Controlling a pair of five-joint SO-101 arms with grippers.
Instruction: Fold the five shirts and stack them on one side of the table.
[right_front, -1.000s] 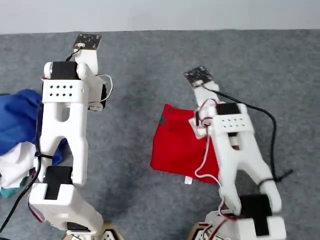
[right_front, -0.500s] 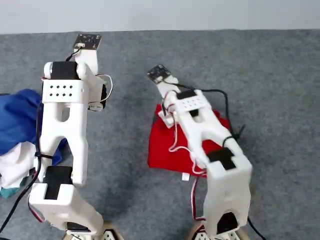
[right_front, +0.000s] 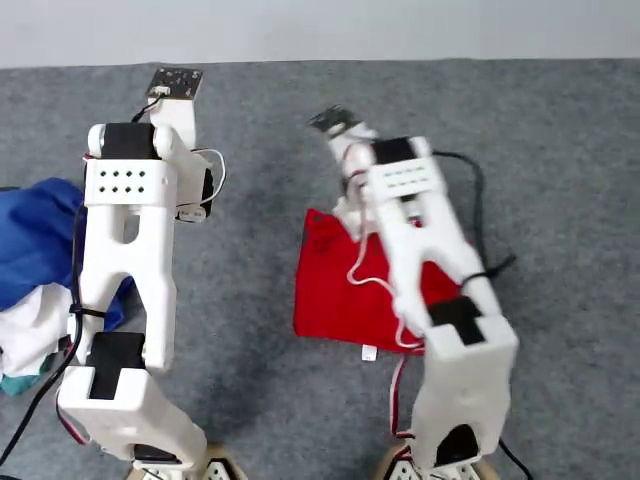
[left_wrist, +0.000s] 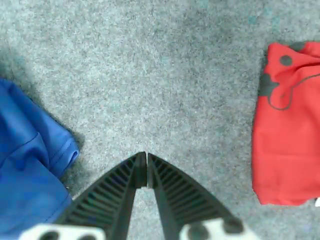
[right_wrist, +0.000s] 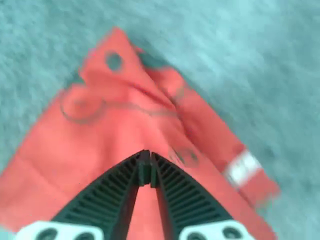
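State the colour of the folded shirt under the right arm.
The shirt is red with dark printed marks, clearest in the left wrist view.

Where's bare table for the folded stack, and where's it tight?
Widest bare table lies right of the right arm and red shirt, out to the edge. A narrower lane runs between the left arm and the red shirt. Crowded: the left edge, where the blue shirt and a white heap lie beside the left arm.
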